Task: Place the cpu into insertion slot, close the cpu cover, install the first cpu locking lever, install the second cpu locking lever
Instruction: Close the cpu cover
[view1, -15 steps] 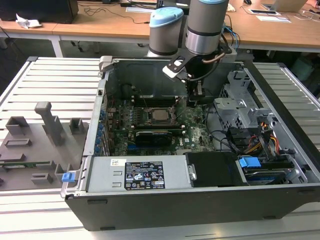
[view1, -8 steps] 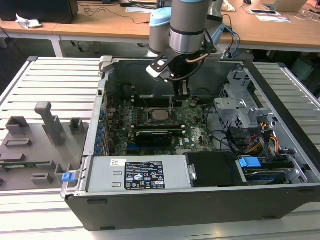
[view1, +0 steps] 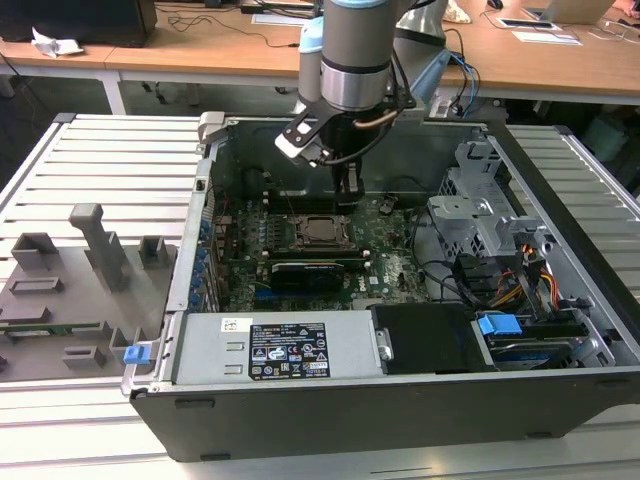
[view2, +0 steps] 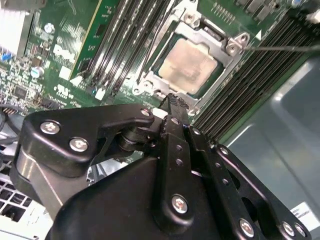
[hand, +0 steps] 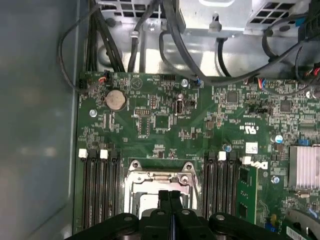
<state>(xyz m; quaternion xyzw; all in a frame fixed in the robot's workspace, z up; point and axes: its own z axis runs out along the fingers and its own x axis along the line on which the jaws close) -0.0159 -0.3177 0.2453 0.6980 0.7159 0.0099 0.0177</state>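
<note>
Gripper (view2: 172, 102) fingers are pressed together and hold nothing. In both wrist views the closed tip hangs just above the near edge of the socket (view2: 161, 70), and I cannot tell if it touches the metal.

Just beyond the tip, the chip (view2: 191, 62) lies flat inside the socket with its pale face up, so I judge the first step as done. The cover (view2: 205, 32) appears to lie down around the chip, with the chip showing through its window, so the second step also looks done.

One thin lever (view2: 285, 48) sticks out sideways over the memory slots (view2: 125, 45) and away from the cover. It seems not hooked down. I cannot make out the other lever clearly. In my judgement the two lever steps are not finished.

In the exterior view the arm comes down from the upper middle into the open computer case (view1: 330, 400), which stands on a slatted table (view1: 100, 160). Grey holders (view1: 95, 240) stand at the exterior view's left.
</note>
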